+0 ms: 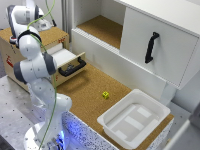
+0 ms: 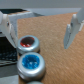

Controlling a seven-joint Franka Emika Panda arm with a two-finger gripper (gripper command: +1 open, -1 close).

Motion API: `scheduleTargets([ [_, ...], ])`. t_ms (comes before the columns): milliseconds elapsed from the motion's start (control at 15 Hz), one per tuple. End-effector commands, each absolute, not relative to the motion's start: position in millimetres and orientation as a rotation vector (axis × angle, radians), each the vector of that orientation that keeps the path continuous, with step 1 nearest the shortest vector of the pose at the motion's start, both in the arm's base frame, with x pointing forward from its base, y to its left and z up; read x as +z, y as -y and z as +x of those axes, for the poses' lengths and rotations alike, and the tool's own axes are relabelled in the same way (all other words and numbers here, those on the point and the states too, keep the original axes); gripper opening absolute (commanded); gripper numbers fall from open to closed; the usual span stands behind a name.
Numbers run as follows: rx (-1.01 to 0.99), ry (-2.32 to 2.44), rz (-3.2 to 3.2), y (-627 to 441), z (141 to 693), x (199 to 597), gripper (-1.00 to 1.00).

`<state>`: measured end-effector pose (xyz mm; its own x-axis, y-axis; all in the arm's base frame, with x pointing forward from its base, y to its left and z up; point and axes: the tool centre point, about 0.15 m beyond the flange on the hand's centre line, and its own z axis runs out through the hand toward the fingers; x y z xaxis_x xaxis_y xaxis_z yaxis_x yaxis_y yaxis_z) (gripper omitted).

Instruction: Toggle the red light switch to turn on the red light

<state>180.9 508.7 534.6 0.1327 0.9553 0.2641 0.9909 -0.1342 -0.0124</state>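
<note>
The red light switch (image 2: pixel 28 44) is a small round button with a red centre and a pale rim, seated on the cork top of the cabinet next to the blue-centred button (image 2: pixel 31 63). Judging by its look, it is a rigid plastic cap on a short spring: nothing to lift or grip, only to press. It should give way under a light, straight push and probably click. The place to meet it is the flat red centre, squarely with one fingertip or with the fingers brought together, since an off-centre push could slide off the rim or catch the blue neighbour, which sits just beside it.

In the exterior view, starting at the left, the white arm (image 1: pixel 34 65) rises from its base at the near left edge of the table and folds over, so the wrist is hidden behind its own links; the red button shows in part there, beside the arm. To the right lie an open drawer (image 1: pixel 70 62) with a black handle, the cork tabletop (image 1: pixel 90 92), a small yellow-green block (image 1: pixel 105 95) and a white tray (image 1: pixel 131 120).

In the wrist view the gripper (image 2: pixel 38 31) points down at the cabinet top with its fingers spread wide and nothing between them. One finger (image 2: pixel 10 31) hangs just beside the red button, the other (image 2: pixel 71 31) well apart over bare cork. Contact with the button does not appear to be made yet
</note>
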Motion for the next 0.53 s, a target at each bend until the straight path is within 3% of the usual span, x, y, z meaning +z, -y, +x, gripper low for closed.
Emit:
scheduleTargets([
  [0, -0.093, 2.181, -2.206, -578.2, 179.1, 545.8, -1.0],
  [467, -0.04, 2.239, -2.141, -591.0, 160.9, 526.1, -1.0],
])
